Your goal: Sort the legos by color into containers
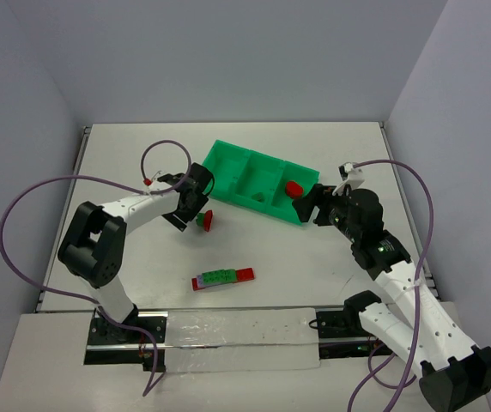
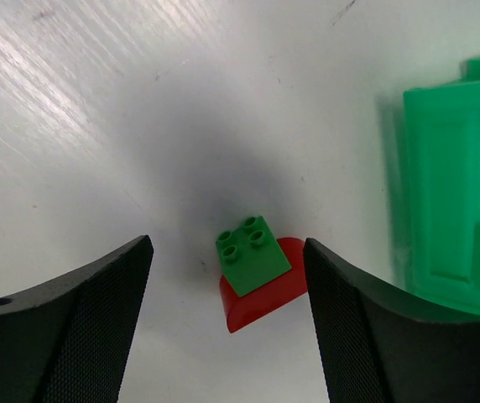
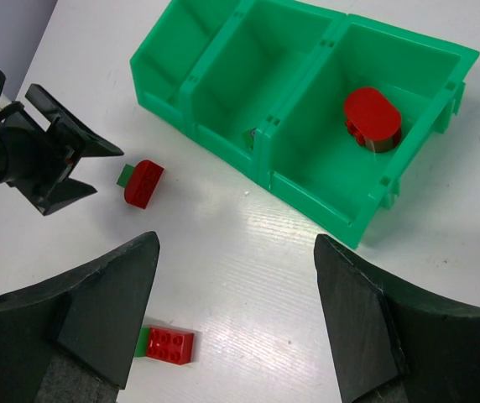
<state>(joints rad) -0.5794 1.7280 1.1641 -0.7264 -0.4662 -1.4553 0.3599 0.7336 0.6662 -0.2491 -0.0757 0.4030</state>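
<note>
Top view: green tray (image 1: 228,163) w/ three compartments in a row sits at an angle on the white table (image 1: 125,154), past the centre. A red rounded piece (image 1: 293,187) lies in the right-hand compartment and a small green brick (image 1: 258,196) in the middle one; left compartment looks bare. The left gripper (image 1: 196,204) hangs low just off the tray's left end, w/ a red-green brick (image 1: 204,221) on the table right at its tips. A brick stack (image 1: 222,277), red-green-grey-red, lies flat nearer the arm bases, well apart from the tray. The right gripper (image 1: 307,208) is at the tray's near right corner.

Left wrist view: left gripper (image 2: 226,252) is spread, fingers (image 2: 72,327) on either side of the red-green brick (image 2: 253,269), a green studded block on a red rounded base, resting on the table. Left finger is clear of it; right finger is v. close to the red base, contact can't be told. Nothing gripped. Tray (image 2: 458,210) wall is at the right edge.

Right wrist view: right gripper (image 3: 236,252) is spread wide, nothing between the fingers (image 3: 97,311), over bare table beside the tray (image 3: 307,180). Red rounded piece (image 3: 373,117) is in the nearest compartment. Red-green brick (image 3: 142,182) is on the table next to the left gripper (image 3: 64,172). One end of the brick stack (image 3: 169,344) shows at the bottom.
</note>
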